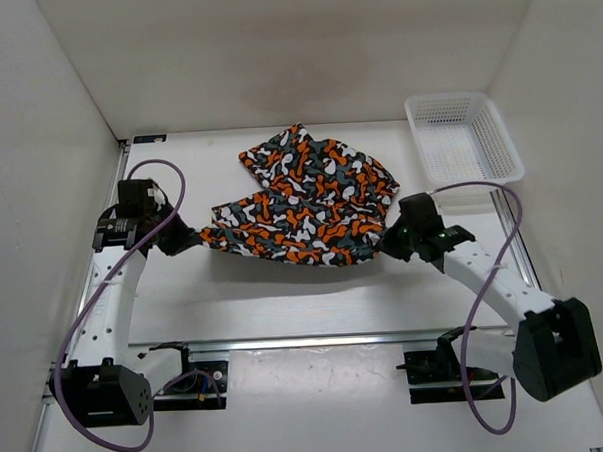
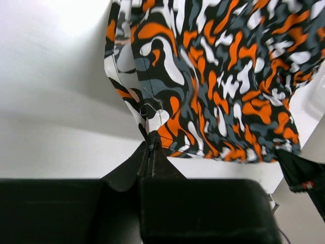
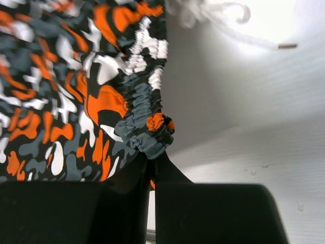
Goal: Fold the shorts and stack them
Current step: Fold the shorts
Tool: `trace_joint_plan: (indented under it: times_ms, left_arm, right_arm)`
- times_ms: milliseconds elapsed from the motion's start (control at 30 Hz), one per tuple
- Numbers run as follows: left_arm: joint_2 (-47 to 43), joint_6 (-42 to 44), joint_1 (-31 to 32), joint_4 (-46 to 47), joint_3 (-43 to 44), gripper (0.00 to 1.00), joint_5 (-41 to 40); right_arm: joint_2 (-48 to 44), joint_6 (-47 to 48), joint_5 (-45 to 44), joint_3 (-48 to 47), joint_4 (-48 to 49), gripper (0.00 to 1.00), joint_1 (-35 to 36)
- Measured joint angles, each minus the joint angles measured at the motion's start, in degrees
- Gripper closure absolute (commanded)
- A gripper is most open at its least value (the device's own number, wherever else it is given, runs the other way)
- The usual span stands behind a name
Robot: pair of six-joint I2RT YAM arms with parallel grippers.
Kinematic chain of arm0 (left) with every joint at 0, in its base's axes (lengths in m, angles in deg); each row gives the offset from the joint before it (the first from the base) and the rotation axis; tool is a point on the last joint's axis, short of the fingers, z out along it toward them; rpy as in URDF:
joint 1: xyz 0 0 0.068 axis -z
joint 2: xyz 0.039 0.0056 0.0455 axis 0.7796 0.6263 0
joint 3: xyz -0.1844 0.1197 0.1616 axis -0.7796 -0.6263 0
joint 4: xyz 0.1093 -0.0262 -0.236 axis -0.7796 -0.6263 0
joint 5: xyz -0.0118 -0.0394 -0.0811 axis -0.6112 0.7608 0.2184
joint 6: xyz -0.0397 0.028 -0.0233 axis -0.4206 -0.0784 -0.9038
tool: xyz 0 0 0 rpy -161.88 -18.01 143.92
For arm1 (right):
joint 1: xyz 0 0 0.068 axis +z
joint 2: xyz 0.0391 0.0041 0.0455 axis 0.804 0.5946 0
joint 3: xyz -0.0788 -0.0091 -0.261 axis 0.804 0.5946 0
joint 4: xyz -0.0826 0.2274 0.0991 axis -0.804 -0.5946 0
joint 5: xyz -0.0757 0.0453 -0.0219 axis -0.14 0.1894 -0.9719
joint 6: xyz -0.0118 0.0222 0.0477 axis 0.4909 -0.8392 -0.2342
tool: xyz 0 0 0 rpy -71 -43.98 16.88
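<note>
The shorts (image 1: 305, 201), printed in orange, white, grey and black blotches, lie spread across the middle of the table, stretched between both arms. My left gripper (image 1: 195, 238) is shut on the shorts' left corner; in the left wrist view a thin fold of hem (image 2: 152, 122) sits pinched at the tips of that gripper (image 2: 150, 136). My right gripper (image 1: 387, 244) is shut on the right corner, where the gathered elastic waistband (image 3: 147, 134) bunches over the closed tips of the right gripper (image 3: 152, 158). The fabric sags a little between the two grips.
A white plastic mesh basket (image 1: 464, 137) stands at the back right corner. White walls close in the table on the left, back and right. A metal rail (image 1: 316, 339) runs across the near side between the arm bases.
</note>
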Motion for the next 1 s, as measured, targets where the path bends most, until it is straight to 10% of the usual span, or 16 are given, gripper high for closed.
trace_joint_plan:
  times_ms: [533, 733, 1000]
  left_arm:
    - [-6.6, -1.4, 0.7, -4.5, 0.7, 0.9, 0.2]
    - [-7.7, -1.3, 0.6, -4.1, -1.6, 0.9, 0.1]
    - [-9.2, -1.4, 0.6, -3.7, -8.7, 0.9, 0.2]
  right_arm:
    - [-14.6, 6.0, -3.9, -3.5, -16.8, 1.0, -0.7]
    - [-11.8, 5.4, -1.4, 0.5, -16.0, 0.62, -1.0]
    - [-5.2, 1.9, 4.7, 11.0, -11.1, 0.58, -1.4]
